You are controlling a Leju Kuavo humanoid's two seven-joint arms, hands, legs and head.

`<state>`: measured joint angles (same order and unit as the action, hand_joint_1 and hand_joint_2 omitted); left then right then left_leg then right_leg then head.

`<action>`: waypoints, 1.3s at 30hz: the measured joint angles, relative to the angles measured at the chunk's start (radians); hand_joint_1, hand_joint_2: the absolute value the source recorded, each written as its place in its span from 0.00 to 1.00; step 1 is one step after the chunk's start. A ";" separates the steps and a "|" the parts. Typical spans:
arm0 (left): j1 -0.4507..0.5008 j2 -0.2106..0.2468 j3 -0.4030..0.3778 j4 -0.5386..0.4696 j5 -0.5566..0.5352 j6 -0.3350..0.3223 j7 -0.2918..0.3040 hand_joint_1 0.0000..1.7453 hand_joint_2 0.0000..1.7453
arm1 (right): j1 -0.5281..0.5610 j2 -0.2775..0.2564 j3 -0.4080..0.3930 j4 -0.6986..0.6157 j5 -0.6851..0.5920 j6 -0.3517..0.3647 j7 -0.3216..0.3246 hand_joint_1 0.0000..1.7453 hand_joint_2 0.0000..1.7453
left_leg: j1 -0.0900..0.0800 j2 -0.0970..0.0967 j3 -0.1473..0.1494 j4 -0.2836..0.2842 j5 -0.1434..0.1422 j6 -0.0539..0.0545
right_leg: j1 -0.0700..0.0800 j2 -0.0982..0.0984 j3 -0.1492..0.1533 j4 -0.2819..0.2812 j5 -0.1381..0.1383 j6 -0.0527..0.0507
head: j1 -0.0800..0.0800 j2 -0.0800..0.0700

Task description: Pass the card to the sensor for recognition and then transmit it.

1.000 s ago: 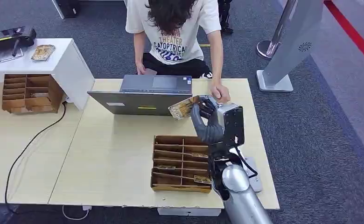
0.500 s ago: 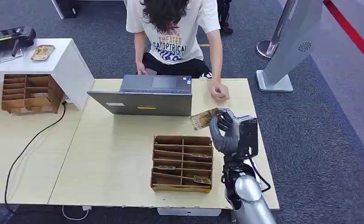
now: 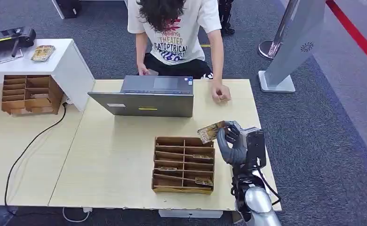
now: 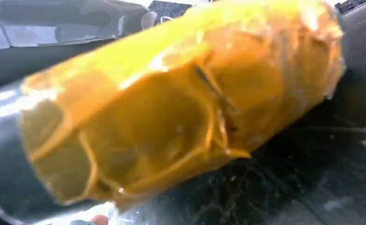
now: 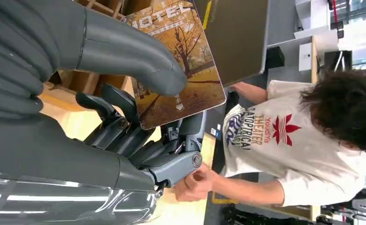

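Holding the card, your right hand has thumb and fingers pinched on it above the table, just off the wooden organiser's far right corner. Judging progress: card in hand, handover from the person done; sensor pass unconfirmed. Card: autumn-tree print, "HOTEL" lettering, flat, tilted. Left hand state: cannot tell.

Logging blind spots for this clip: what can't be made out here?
- Left robot hand: left wrist view is a blur of yellow film close to the lens.
- Card print: too small in head view.
- Laptop screen: faces away from the head view.
- Person's head: cut by the top edge.
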<state>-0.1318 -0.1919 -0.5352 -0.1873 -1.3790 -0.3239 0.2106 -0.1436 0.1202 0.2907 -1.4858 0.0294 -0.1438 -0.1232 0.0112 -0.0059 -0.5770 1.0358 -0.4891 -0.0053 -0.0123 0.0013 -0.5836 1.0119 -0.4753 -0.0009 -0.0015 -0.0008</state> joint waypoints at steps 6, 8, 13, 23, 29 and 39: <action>0.002 -0.001 0.010 0.000 0.000 0.002 0.021 0.00 0.00 | 0.014 -0.007 -0.001 -0.015 -0.022 0.024 0.001 1.00 1.00 | 0.000 0.000 0.000 0.000 0.000 0.000 | 0.000 0.000 0.000 0.000 0.000 0.000 | 0.000 0.000; 0.002 -0.009 0.013 0.000 -0.001 0.001 0.058 0.00 0.00 | 0.022 -0.013 -0.003 -0.022 -0.041 0.049 0.002 1.00 1.00 | 0.000 0.000 0.001 0.000 0.000 0.000 | 0.000 0.000 0.000 0.000 0.000 0.000 | 0.000 0.000; 0.003 -0.024 0.015 0.000 -0.002 0.001 0.090 0.00 0.00 | 0.039 -0.025 -0.011 -0.036 -0.061 0.077 0.003 1.00 1.00 | 0.000 0.000 0.000 0.000 0.000 0.000 | 0.000 0.000 0.000 0.000 0.000 0.000 | 0.000 0.000; 0.008 -0.025 0.031 0.000 0.010 0.008 0.093 0.00 0.00 | 0.070 -0.054 -0.036 -0.078 -0.058 0.094 0.008 1.00 1.00 | 0.000 0.000 0.000 0.000 0.000 0.000 | 0.000 0.000 0.000 0.000 0.000 0.000 | 0.000 0.000; 0.010 -0.025 0.043 0.000 0.014 0.010 0.095 0.00 0.00 | 0.084 -0.068 -0.061 -0.092 -0.039 0.091 0.017 1.00 1.00 | 0.000 0.000 0.000 0.000 0.000 0.000 | 0.000 0.000 0.000 0.000 0.000 0.000 | 0.000 0.000; 0.012 -0.025 0.056 0.000 0.015 0.010 0.101 0.00 0.00 | 0.092 -0.077 -0.091 -0.094 0.047 0.054 0.033 1.00 1.00 | 0.000 0.000 0.000 0.000 0.000 0.000 | 0.000 0.000 0.000 0.000 0.000 0.000 | 0.000 0.000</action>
<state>-0.1196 -0.2171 -0.4791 -0.1873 -1.3638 -0.3136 0.3120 -0.0518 0.0435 0.1999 -1.5801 0.0764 -0.0897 -0.0900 0.0111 -0.0058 -0.5769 1.0359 -0.4895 -0.0048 -0.0124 0.0012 -0.5833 1.0117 -0.4753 -0.0008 -0.0015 -0.0008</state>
